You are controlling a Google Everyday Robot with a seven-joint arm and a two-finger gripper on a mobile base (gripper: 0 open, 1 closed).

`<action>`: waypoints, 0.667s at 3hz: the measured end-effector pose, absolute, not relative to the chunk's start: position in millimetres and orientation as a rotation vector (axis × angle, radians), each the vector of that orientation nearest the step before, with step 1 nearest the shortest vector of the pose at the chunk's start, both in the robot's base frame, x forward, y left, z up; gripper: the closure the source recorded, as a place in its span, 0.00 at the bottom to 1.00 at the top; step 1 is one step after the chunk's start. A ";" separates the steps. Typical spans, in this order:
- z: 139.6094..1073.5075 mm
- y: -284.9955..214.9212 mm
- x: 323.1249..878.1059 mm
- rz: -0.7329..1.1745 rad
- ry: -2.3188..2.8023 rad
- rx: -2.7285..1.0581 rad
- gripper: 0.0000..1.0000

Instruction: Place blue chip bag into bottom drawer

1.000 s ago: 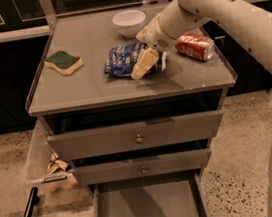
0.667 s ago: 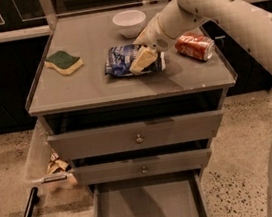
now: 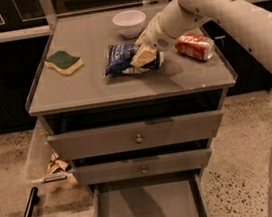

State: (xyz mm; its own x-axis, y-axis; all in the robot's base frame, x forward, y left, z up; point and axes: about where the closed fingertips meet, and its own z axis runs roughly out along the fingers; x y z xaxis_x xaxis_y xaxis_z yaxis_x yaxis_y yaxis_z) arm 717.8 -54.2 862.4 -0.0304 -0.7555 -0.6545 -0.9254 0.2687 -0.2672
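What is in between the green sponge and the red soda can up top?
The blue chip bag lies between the sponge and the soda can, with the gripper on the bag's end nearer the can. The camera view shows it.

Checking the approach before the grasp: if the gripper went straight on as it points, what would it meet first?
The blue chip bag. The gripper points down and left at the bag's right end on the cabinet top. It may be touching the bag now, but depth is unclear from this view.
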 end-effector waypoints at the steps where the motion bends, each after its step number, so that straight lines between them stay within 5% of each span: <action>1: 862.4 -54.2 717.7 0.300 1.822 -1.526 1.00; 2: 866.1 -54.9 702.8 0.307 1.787 -1.530 1.00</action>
